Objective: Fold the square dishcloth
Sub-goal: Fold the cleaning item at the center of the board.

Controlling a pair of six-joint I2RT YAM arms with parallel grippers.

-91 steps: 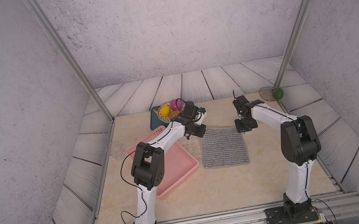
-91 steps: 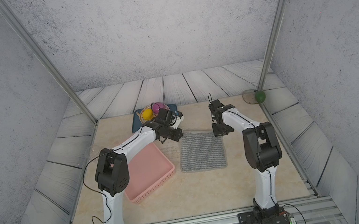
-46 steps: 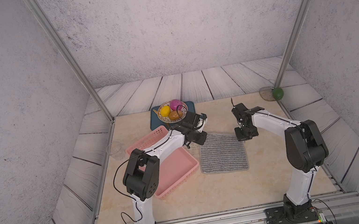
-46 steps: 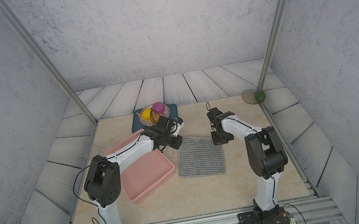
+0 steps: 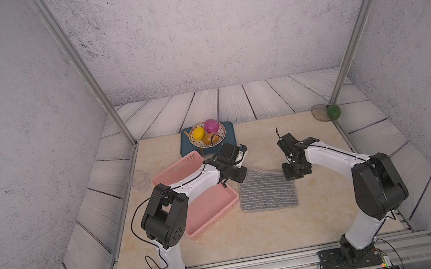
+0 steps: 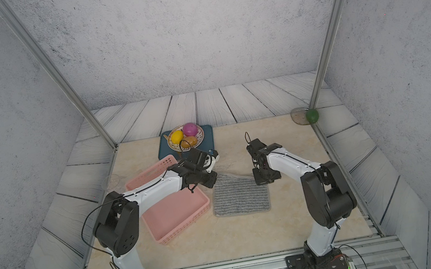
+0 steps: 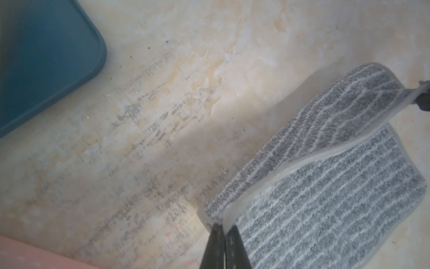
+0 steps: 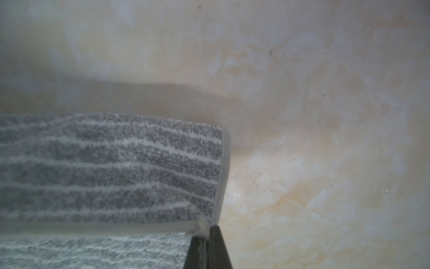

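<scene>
Low in the centre of both top views, the square dishcloth lies with its near edge flat on the table, just right of the pink basket. At its far corners the left claw and the right claw are each pressed together on a pinch of hem. Over the last second both have come down the frame toward the near edge, so the far strip now curls up and over. The fold looks begun but not laid, with most of the dishcloth yet to cross.
</scene>
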